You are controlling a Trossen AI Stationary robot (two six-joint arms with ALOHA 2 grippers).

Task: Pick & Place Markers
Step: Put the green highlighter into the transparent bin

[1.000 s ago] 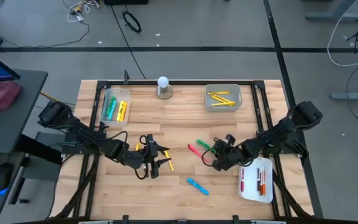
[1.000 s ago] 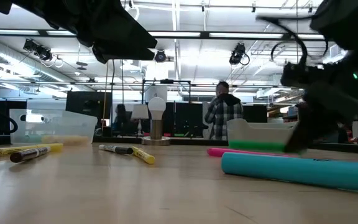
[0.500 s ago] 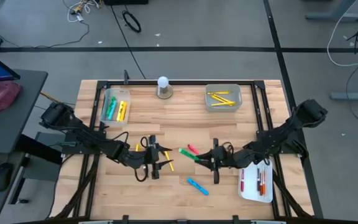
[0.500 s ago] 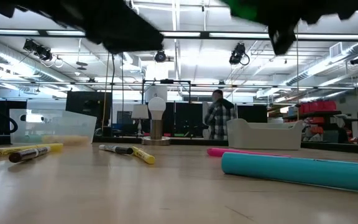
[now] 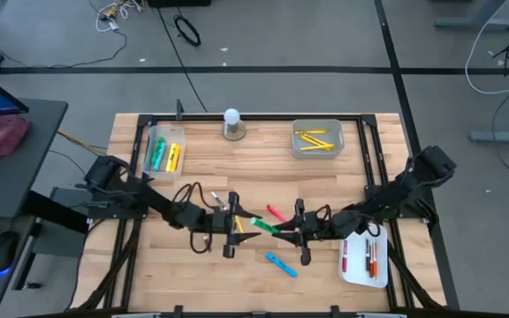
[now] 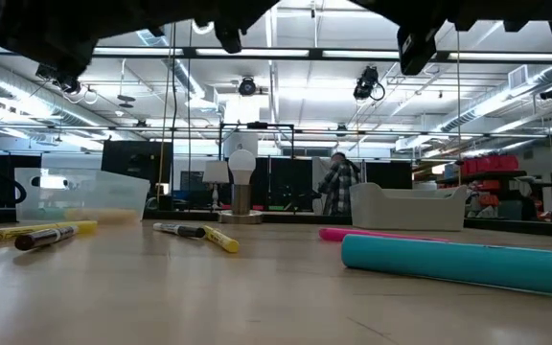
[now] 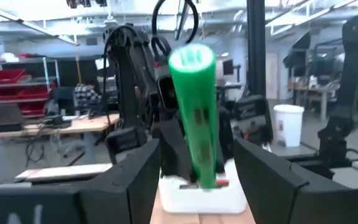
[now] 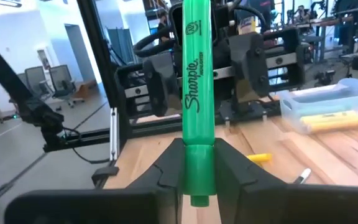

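Two grippers meeting, right jaws pinching green marker (image 5: 264, 225), left jaws spread.

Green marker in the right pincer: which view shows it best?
The right wrist view: the green marker fills it, clamped by the right pincer. The left wrist view shows its end between open fingers; the high view, a sliver; the low view, nothing.
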